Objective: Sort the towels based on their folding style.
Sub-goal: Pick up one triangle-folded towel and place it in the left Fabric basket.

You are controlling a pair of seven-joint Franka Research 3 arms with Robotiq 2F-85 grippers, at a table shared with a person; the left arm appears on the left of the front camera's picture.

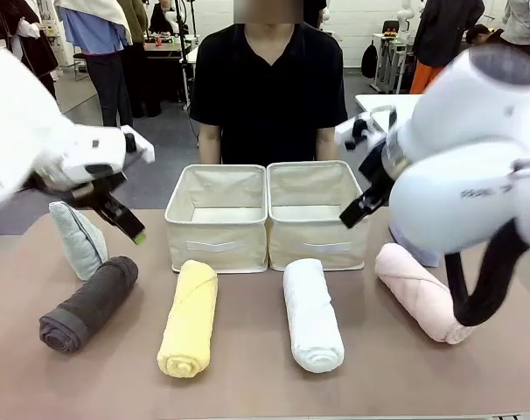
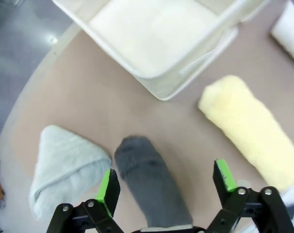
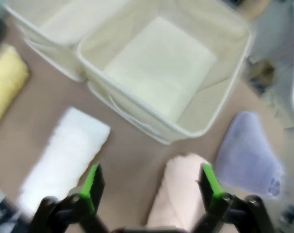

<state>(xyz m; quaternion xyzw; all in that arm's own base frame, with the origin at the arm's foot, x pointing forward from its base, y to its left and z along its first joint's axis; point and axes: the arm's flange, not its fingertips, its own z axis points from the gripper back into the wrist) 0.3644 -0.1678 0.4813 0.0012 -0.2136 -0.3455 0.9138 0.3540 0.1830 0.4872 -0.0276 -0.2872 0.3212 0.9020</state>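
On the left side of the surface, we see the left arm reach in from the edge. Its wrist is tipped, so the left end effector slants down toward the towels. At the right, the right arm bulks close to the camera, folded over. The right end effector points down and leftward by the front corner of the right bin.

The grey lettering on the right arm's casing is too blurred for us to read.

The left end effector stands wide open and holds nothing. In its wrist view the dark grey roll lies below the gap between the green pads. The mint cone stands just beside that roll at the far left, and we see neither being touched. Next comes the yellow roll, lying in front of the left bin. The white roll lies in front of the right bin. The two bins touch side by side, and a person in a black shirt stands behind them. Farther right lies the pink roll, with the lavender cone just beside its far end, near the right bin. The right end effector hovers above the pink roll's far end, jaws spread wide, gripping nothing.
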